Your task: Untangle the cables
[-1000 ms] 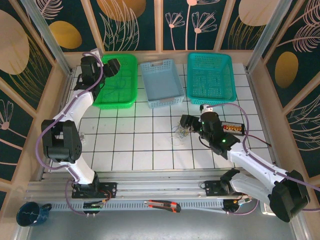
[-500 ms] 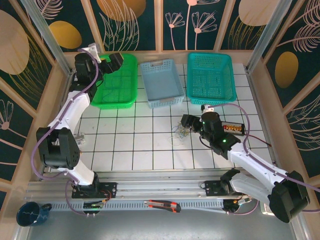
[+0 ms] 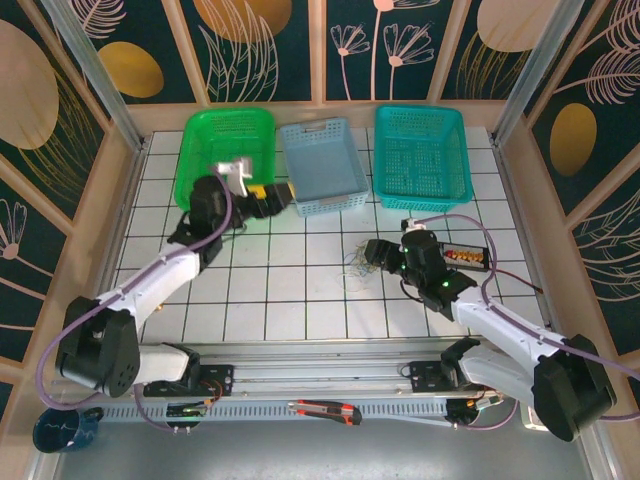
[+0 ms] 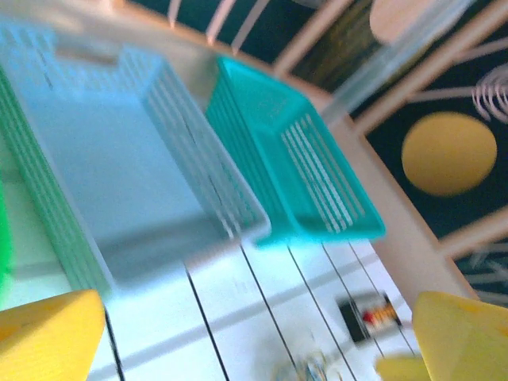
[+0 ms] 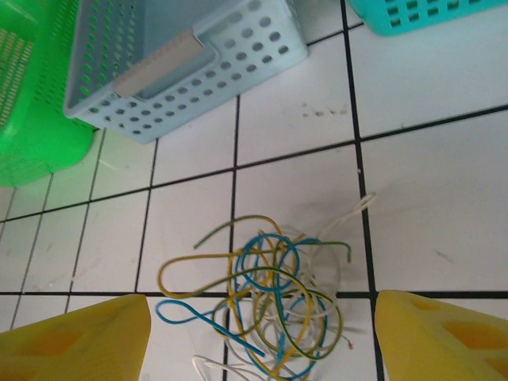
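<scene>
The cables (image 5: 270, 305) lie as a loose tangle of yellow, blue, green and white wires on the white tiled table, right of centre (image 3: 354, 267). My right gripper (image 5: 258, 341) is open just above them, one yellow finger (image 5: 71, 337) on each side of the tangle and nothing clamped; from above, the right gripper (image 3: 372, 254) sits at the tangle's right edge. My left gripper (image 3: 270, 195) hangs open over the table by the light blue basket's front left corner. Its blurred wrist view looks past both yellow fingertips (image 4: 48, 337) to the cables (image 4: 311, 369) far off.
Three baskets stand along the back: green (image 3: 228, 112), light blue (image 3: 335, 205) and teal (image 3: 425, 195). A small black part with red and yellow bits (image 3: 465, 257) lies right of the right gripper. A box cutter (image 3: 325, 410) and a blue mug (image 3: 60, 428) sit near the front rail.
The left arm has swung from above the green basket down and right to the table in front of the light blue basket. The right gripper has barely shifted over the tangle.
</scene>
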Controlling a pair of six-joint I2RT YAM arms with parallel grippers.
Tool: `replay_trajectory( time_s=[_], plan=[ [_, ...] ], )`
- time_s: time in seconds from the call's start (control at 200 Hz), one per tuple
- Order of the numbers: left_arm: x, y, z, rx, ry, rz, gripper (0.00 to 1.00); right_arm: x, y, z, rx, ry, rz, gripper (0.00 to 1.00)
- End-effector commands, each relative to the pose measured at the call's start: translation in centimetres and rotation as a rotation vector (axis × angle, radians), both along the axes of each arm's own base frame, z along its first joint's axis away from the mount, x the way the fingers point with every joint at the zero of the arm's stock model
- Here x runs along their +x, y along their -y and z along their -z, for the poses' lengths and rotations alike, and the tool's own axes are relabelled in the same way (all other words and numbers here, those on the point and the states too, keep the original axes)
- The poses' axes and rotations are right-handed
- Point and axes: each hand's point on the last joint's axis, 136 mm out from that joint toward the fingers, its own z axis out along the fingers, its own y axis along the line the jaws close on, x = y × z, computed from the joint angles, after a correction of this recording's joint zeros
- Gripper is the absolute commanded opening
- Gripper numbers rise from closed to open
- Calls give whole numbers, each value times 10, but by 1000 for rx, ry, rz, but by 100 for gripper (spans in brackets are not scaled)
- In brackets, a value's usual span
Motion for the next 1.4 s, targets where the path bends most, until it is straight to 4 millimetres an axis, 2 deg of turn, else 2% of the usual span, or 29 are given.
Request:
replay_trajectory(
  time_s=[0.0,0.125,0.195,0.28,0.4,0.56,0.721,0.831,0.996,1.131,1.271,1.391],
  plan=[
    [-25,17,8,-99,-21,18,99,2,-1,0,35,6,3,72],
    [-57,42,44,-103,-104,74,99,2,-1,0,33,8,-3,66],
    [-64,49,58,-98,-137,92,99,0,-6,-2,34,12,-44,63],
    [-64,54,63,-101,-158,108,99,0,-13,-8,17,37,-108,62],
    [-59,62,56,-91,-153,129,99,3,-22,-15,-36,57,-187,63],
    [-49,72,51,-74,-176,154,99,17,-14,-11,-162,32,-162,69],
    [-42,77,49,-62,-211,148,99,27,-12,-9,-242,21,-163,69],
    [-38,80,46,-66,-229,157,99,29,-18,-8,-275,16,-188,67],
    [-27,67,40,-132,-276,147,99,29,-28,-1,-302,-2,-225,61],
    [-20,54,35,-193,-294,143,99,31,-35,4,-344,-9,-241,60],
    [-21,52,31,-193,-276,155,99,34,-40,9,-382,-16,-246,60],
    [-23,51,28,-190,-266,161,99,39,-39,15,-404,-27,-230,55]
  ],
)
